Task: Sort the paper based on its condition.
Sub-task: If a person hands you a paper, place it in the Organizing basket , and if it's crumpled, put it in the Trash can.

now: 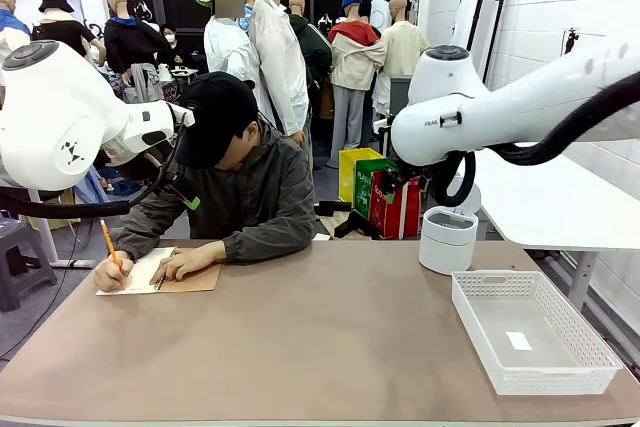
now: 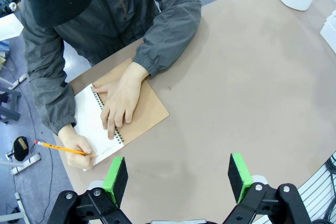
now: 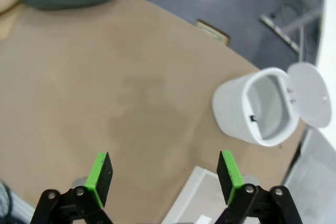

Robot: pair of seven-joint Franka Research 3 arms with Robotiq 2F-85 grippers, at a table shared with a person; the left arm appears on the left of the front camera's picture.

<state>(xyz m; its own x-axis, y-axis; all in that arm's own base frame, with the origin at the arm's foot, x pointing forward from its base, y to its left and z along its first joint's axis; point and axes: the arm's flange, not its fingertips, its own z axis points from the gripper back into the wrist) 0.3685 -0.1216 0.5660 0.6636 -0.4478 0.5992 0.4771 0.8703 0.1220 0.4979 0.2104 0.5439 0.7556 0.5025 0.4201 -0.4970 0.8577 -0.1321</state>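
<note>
Left wrist view: page [image 2: 88,115] half under hand [image 2: 123,103]; left pincer [image 2: 177,174], right pincer [image 3: 164,176] spread.

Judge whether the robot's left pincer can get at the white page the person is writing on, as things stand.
Probably not yet. The left pincer hangs open above the table, but one hand lies flat across the notebook and page, and the other hand writes on it with a pencil.

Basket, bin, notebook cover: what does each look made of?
Basket: white plastic by the look, walls a moulded lattice of holes. Bin: smooth white plastic, probably, hinged lid open. Notebook cover: matt brown card, apparently, on a wire spiral.
</note>
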